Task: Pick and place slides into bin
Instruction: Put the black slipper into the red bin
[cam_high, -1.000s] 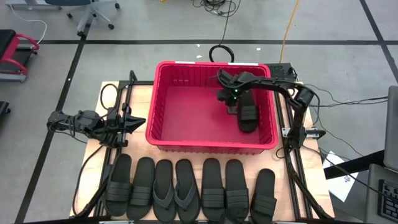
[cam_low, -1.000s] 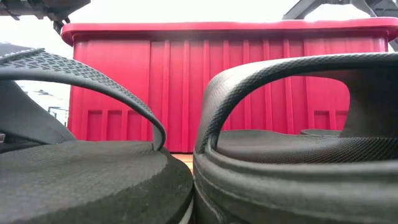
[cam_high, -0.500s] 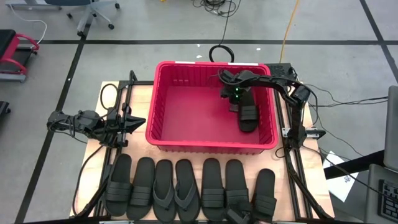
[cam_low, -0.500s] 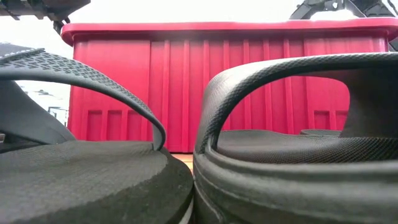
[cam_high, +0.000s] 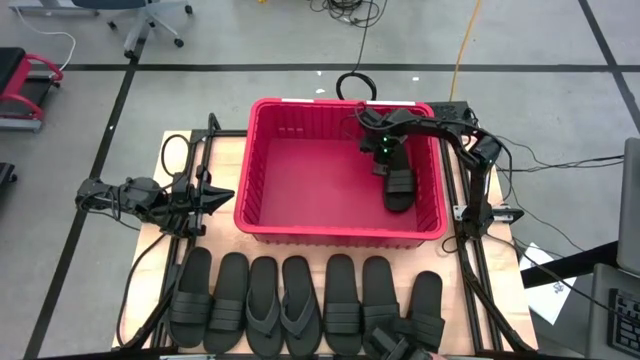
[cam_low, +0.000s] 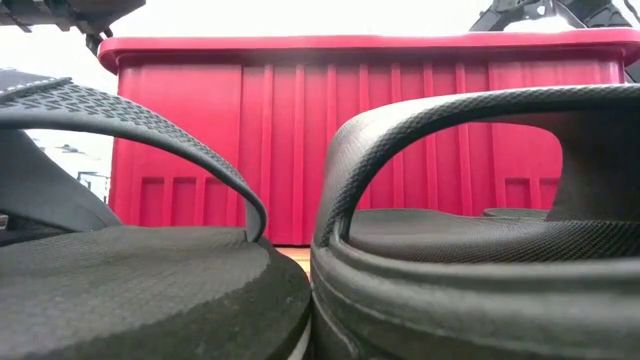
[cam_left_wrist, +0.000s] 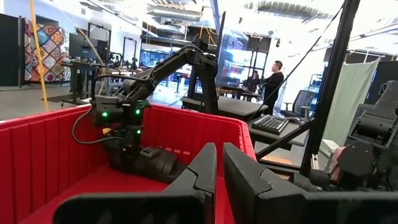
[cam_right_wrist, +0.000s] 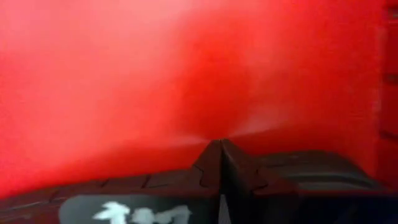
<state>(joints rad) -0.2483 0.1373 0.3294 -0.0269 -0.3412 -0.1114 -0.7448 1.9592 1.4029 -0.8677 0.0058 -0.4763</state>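
The red bin (cam_high: 340, 232) stands mid-table; it also fills the low view (cam_low: 300, 130). One black slide (cam_high: 398, 188) lies flat on the bin's floor at its right side and also shows in the left wrist view (cam_left_wrist: 152, 165). Several more slides (cam_high: 300, 305) lie in a row at the near edge, soles down. My right gripper (cam_high: 384, 165) is inside the bin, pointing down over that slide's far end, fingers shut (cam_right_wrist: 217, 149). My left gripper (cam_high: 225, 195) is shut and empty, level, just left of the bin (cam_left_wrist: 219, 152). My right gripper's shut fingers (cam_left_wrist: 127, 149) come from above and stand right at the far end of the slide (cam_left_wrist: 134, 163) in the bin. I cannot tell whether they touch it. The slide lies flat on the bin's floor.
The bin's floor left of the slide (cam_high: 310, 185) is bare. Black rails (cam_high: 470, 250) frame the table's sides. A dark shape (cam_high: 400, 345) shows at the near edge by the row's right end. Two slides (cam_low: 130, 290) (cam_low: 470, 250) block most of the low view. People stand in the room behind (cam_left_wrist: 272, 78).
My right gripper has gone a little toward the table's right and far edges inside the bin. The slide in the bin has stayed where it lay. A dark shape has come in at the near edge by the row's right end.
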